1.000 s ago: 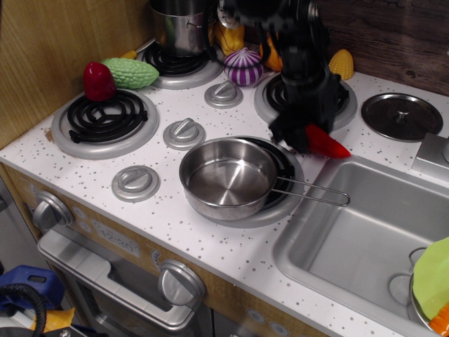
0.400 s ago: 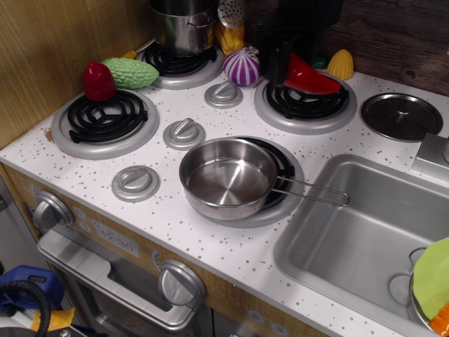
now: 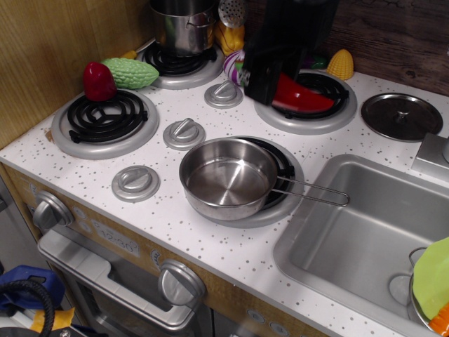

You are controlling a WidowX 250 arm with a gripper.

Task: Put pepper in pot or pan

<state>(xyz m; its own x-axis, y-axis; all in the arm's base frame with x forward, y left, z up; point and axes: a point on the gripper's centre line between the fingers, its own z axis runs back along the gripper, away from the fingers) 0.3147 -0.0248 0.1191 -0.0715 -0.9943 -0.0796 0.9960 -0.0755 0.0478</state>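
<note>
The red pepper (image 3: 303, 98) is held in my black gripper (image 3: 275, 86), above the back right burner (image 3: 309, 105), its pointed end toward the right. The gripper is shut on the pepper's thick end, and its fingers hide the stem. The steel pan (image 3: 228, 177) sits empty on the front right burner, handle pointing right, below and to the left of the pepper. A tall steel pot (image 3: 181, 24) stands on the back left burner.
A dark-red strawberry-shaped toy (image 3: 99, 81) and a green bumpy vegetable (image 3: 130, 72) lie by the front left burner. A purple striped toy (image 3: 233, 64) and a yellow corn (image 3: 342, 64) are at the back. A lid (image 3: 401, 116) lies right. The sink (image 3: 365, 232) is front right.
The gripper lifted the pepper from the counter beside the pan up and back, then shifted it left and down a little over the back right burner.
</note>
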